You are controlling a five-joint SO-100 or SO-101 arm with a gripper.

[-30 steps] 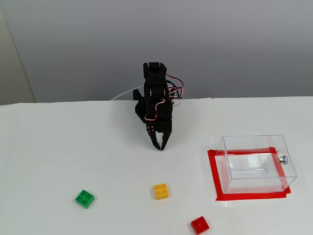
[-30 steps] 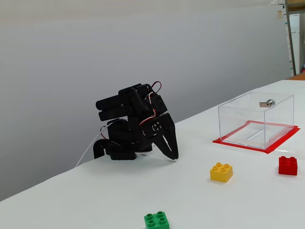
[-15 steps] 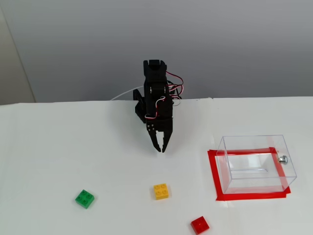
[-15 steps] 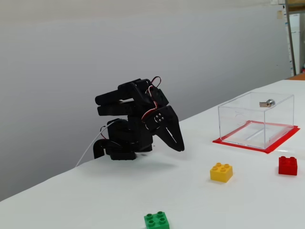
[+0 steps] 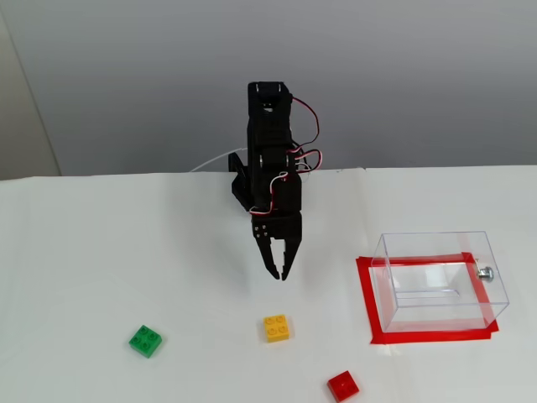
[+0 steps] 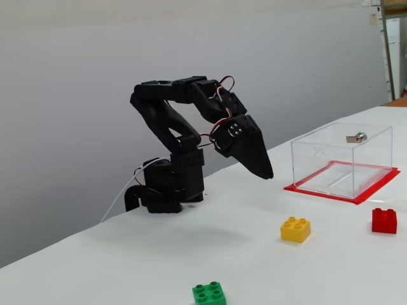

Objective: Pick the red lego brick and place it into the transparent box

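The red lego brick point(image 5: 343, 385) point(image 6: 384, 220) lies on the white table near the front edge, in both fixed views. The transparent box point(image 5: 440, 280) point(image 6: 341, 159) stands on a red tape outline at the right, with a silver knob on one wall. My black gripper point(image 5: 279, 273) point(image 6: 267, 173) hangs in the air above the table, pointing down and forward, well away from the red brick and left of the box. Its fingers are together with nothing between them.
A yellow brick point(image 5: 277, 327) point(image 6: 296, 229) lies just in front of the gripper. A green brick point(image 5: 146, 340) point(image 6: 210, 294) lies further left in a fixed view. The arm's base point(image 6: 166, 190) sits at the table's back edge by a grey wall.
The arm has unfolded and risen from its low folded pose. The gripper has swung up and forward toward the bricks. The bricks and the box have not moved.
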